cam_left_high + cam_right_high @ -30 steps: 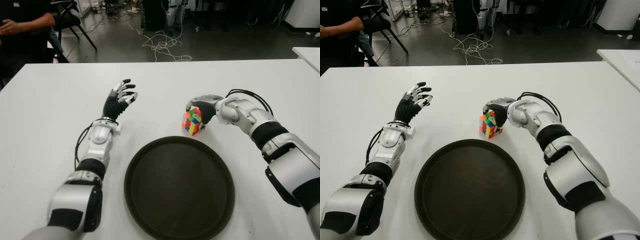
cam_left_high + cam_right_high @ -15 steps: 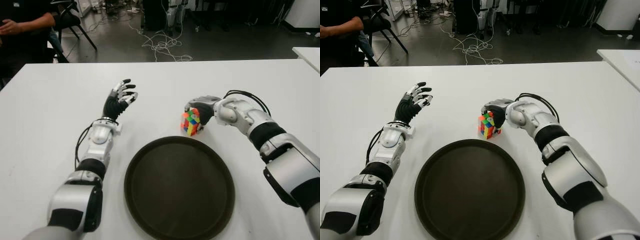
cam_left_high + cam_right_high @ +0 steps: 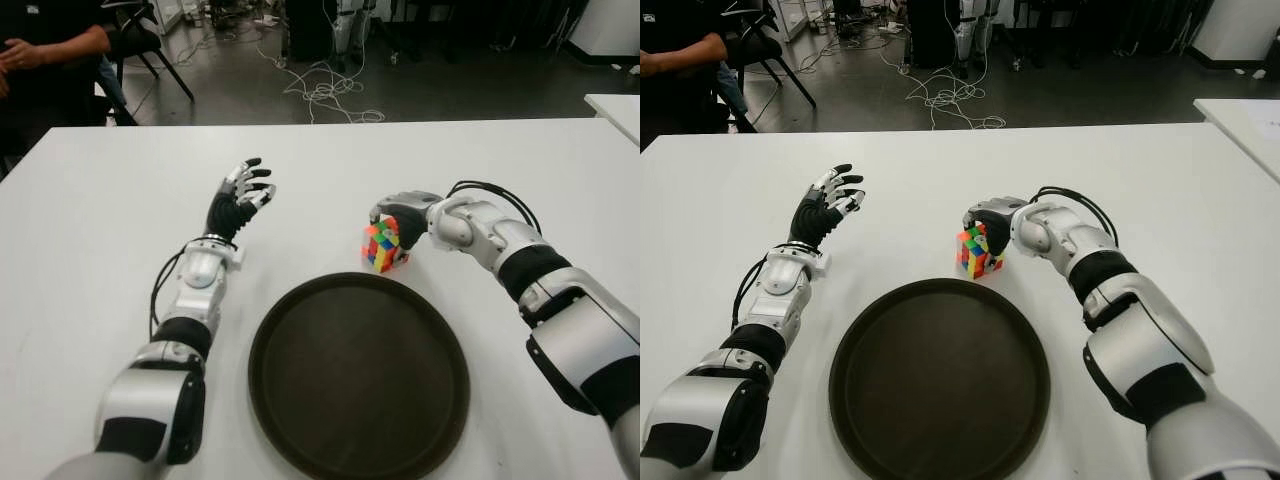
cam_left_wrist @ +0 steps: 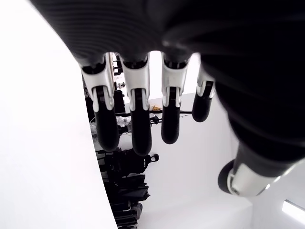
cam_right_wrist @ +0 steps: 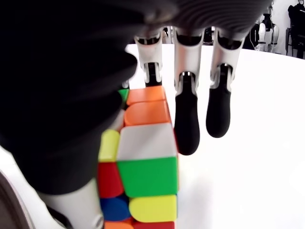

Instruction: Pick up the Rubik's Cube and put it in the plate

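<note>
Table (image 3: 480,160): Rubik's Cube (image 3: 382,246) under right robot hand (image 3: 402,215)

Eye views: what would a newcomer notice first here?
The bright Rubik's Cube on the white table, just beyond the dark round plate, with the right hand around it. The left hand shows raised and open, left of the cube.

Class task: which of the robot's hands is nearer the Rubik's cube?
Right. The right hand is wrapped around the cube; the left hand hovers open well to its left.
</note>
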### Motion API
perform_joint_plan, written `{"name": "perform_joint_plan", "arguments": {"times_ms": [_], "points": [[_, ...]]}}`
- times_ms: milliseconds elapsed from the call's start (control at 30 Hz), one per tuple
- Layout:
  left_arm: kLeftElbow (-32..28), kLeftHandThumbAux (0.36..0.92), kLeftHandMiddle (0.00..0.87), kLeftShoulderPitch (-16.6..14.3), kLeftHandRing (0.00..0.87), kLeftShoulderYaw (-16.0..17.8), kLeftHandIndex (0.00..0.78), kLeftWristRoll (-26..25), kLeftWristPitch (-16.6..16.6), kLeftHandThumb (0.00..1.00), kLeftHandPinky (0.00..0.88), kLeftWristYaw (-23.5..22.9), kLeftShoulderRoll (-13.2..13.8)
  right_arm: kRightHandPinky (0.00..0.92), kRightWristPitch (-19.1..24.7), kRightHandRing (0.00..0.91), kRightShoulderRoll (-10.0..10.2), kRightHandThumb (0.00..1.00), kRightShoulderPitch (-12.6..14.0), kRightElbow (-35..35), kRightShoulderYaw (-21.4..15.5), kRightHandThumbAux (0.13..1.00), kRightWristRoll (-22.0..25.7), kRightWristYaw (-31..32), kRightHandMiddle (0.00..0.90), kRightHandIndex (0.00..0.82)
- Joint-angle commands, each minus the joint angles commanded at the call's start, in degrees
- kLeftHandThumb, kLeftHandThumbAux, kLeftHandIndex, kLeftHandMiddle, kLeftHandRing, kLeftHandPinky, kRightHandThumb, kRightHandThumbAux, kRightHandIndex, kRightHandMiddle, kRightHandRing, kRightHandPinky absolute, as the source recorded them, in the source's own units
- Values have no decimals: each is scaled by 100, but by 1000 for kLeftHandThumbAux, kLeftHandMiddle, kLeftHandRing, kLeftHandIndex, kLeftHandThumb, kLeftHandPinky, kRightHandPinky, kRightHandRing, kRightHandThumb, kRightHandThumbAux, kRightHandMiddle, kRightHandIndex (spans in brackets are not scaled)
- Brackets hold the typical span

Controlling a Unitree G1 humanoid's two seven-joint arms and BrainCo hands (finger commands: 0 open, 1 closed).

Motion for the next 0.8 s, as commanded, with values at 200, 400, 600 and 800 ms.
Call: {"name": "perform_joint_plan", "arguments": {"times_ms": [200,400,600,800], "points": [[-32,662,251,11,278,27,173,-65,17,130,320,-58,-31,383,84,421,51,0,20,37,89,851,-41,13,359,251],[-70,670,251,17,279,57,176,-141,50,134,320,-138,-59,264,95,280,58,0,28,38,197,837,-104,-14,258,189],[-77,668,256,23,281,52,171,-149,54,133,321,-113,-60,125,68,161,63,0,38,26,283,796,-212,-115,159,126],[-73,663,257,22,279,49,173,-140,43,130,318,-116,-56,101,30,128,64,0,36,34,356,792,-266,-253,125,99]]}}
